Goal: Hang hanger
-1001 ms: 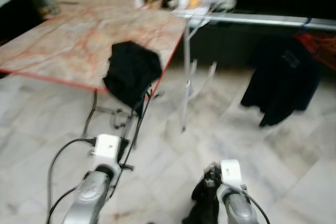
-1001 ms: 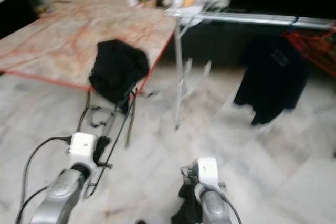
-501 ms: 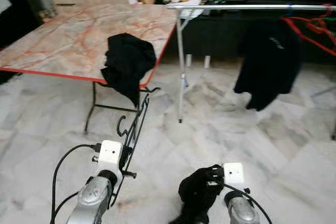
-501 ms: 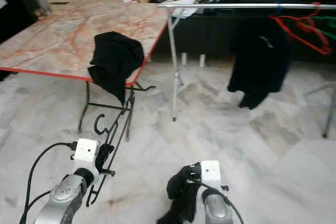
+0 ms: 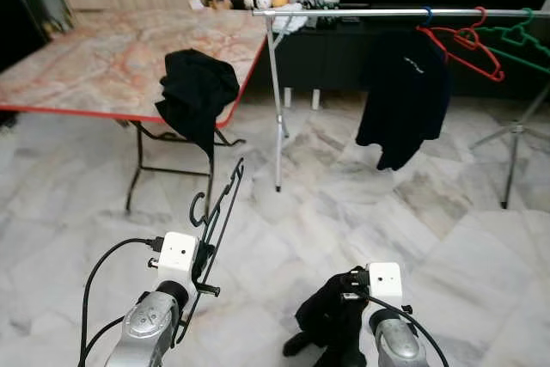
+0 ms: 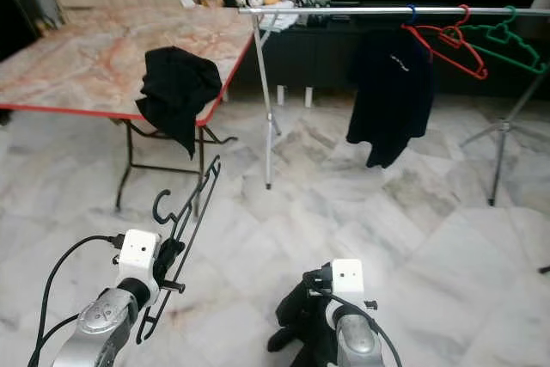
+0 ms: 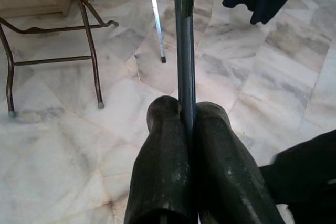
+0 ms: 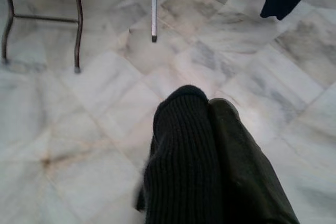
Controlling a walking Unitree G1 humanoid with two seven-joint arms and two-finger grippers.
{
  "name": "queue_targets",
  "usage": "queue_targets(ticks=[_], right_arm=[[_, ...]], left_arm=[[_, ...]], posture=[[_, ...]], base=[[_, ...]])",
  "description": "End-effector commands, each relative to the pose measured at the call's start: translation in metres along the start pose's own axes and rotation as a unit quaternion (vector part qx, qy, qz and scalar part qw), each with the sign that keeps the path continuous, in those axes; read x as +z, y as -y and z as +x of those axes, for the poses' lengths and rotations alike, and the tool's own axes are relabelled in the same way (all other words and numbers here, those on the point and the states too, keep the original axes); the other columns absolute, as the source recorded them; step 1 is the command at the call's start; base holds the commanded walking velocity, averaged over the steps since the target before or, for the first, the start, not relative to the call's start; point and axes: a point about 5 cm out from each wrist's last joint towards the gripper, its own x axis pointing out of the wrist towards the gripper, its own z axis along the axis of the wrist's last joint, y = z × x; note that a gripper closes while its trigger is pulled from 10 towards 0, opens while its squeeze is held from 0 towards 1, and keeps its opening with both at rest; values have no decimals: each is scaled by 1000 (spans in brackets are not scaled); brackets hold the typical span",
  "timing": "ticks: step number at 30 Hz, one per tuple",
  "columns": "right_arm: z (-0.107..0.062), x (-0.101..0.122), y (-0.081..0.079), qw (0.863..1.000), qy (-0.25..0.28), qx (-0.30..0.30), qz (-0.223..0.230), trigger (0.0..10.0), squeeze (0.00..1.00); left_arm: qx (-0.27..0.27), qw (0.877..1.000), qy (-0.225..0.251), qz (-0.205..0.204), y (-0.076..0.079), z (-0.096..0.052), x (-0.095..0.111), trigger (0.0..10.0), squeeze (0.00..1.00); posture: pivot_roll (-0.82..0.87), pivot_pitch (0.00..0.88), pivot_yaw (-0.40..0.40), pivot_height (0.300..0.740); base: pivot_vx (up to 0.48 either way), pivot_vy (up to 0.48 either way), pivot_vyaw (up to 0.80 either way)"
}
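Observation:
A black wire hanger [image 5: 220,208] rises from my left gripper [image 7: 187,113], whose fingers are shut on its thin bar, low on the left. My right gripper [image 8: 208,104] is low on the right, shut on a black ribbed garment [image 8: 177,150] that hangs from it over the floor. Ahead stands a silver clothes rail [image 5: 369,13]. A black shirt [image 5: 402,92] hangs from it, beside a red hanger [image 5: 460,40] and a green hanger [image 5: 516,36]. Both grippers are well short of the rail.
A marble-patterned folding table [image 5: 94,49] with a red edge stands at the left, with a black garment [image 5: 196,92] draped over its corner. The rail's upright pole [image 5: 275,109] and a stand leg [image 5: 511,152] rest on the marble floor. A dark cabinet lies behind the rail.
The whole picture has shifted and sharpened, so the camera has moved; more of the rail and its hangers shows. Both grippers keep hold of the hanger and the garment.

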Motion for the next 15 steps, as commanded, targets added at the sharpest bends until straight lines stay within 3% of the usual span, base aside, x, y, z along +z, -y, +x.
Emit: queue_targets(ticks=[1, 7, 10, 15], right_arm=[[3, 6, -2, 1000, 7, 2, 6, 10000, 0], [4, 7, -3, 1000, 6, 3, 6, 10000, 0], [5, 11, -3, 1000, 12, 1, 9, 10000, 0], [10, 22, 2, 1000, 18, -16, 12, 10000, 0]], left_arm=[[-5, 1000, -8, -4, -2, -2, -2, 10000, 0], [-22, 1000, -17, -1, -1, -2, -4, 10000, 0], [-42, 999, -29, 5, 1, -2, -6, 10000, 0], [-64, 993, -83, 51, -2, -5, -19, 10000, 0]], posture=[[65, 90, 57, 740], [66, 90, 56, 740], [73, 88, 56, 740], [77, 84, 57, 740]], base=[[0, 0, 0], [0, 0, -666], [0, 0, 0], [0, 0, 0]])
